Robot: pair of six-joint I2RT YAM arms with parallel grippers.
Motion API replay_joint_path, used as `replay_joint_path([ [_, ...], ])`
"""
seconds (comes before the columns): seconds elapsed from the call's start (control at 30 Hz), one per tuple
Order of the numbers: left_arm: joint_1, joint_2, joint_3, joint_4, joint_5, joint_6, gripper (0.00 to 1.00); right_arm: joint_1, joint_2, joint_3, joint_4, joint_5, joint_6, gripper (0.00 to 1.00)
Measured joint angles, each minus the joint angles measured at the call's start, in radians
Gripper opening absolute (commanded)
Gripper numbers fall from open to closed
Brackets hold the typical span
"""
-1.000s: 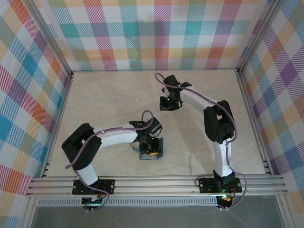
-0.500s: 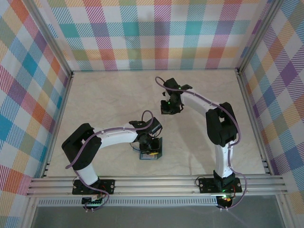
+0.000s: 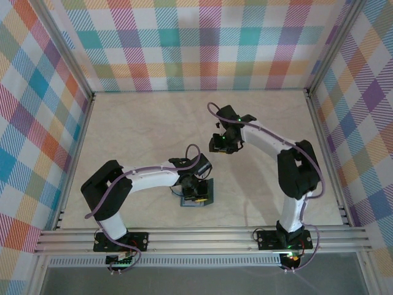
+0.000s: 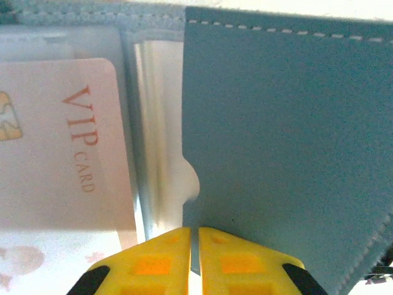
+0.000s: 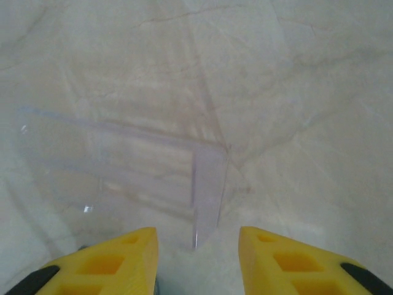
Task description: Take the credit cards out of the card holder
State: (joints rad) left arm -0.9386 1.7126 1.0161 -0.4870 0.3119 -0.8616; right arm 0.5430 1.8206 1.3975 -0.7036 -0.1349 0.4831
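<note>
My left hand (image 4: 195, 255) clenched, tips at lower centre on card holder (image 4: 276, 123); pink credit card (image 4: 55, 141) tucked at left; my right hand (image 5: 198, 258) released above worktop (image 5: 295, 80)

A pale marbled tabletop (image 3: 135, 132) sits boxed in by pastel plaid walls (image 3: 202, 43) at 9, 12 and 3 o'clock; aluminium rails (image 3: 202, 238) cross at 6 o'clock.

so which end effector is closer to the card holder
Left. The left end effector is closed on the edge of the card holder. The right end effector is open near a clear plastic piece on the table, farther back and to the right, well apart from it.
</note>
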Motion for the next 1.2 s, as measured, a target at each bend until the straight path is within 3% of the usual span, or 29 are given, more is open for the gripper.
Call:
replay_joint_path([
  [0.23, -0.002, 0.001, -0.037, 0.050, 0.000, -0.021, 0.08, 0.011, -0.262, -0.267, 0.091, -0.082, 0.130, 0.22],
  [0.47, -0.003, 0.024, -0.047, 0.075, 0.004, -0.036, 0.08, 0.083, -0.327, -0.469, 0.203, -0.209, 0.270, 0.13],
  [0.67, -0.003, 0.024, -0.047, 0.076, 0.003, -0.040, 0.08, 0.152, -0.325, -0.546, 0.288, -0.233, 0.361, 0.12],
  [1.2, 0.012, -0.132, -0.047, -0.069, -0.127, -0.015, 0.10, 0.182, -0.252, -0.618, 0.414, -0.234, 0.422, 0.19],
])
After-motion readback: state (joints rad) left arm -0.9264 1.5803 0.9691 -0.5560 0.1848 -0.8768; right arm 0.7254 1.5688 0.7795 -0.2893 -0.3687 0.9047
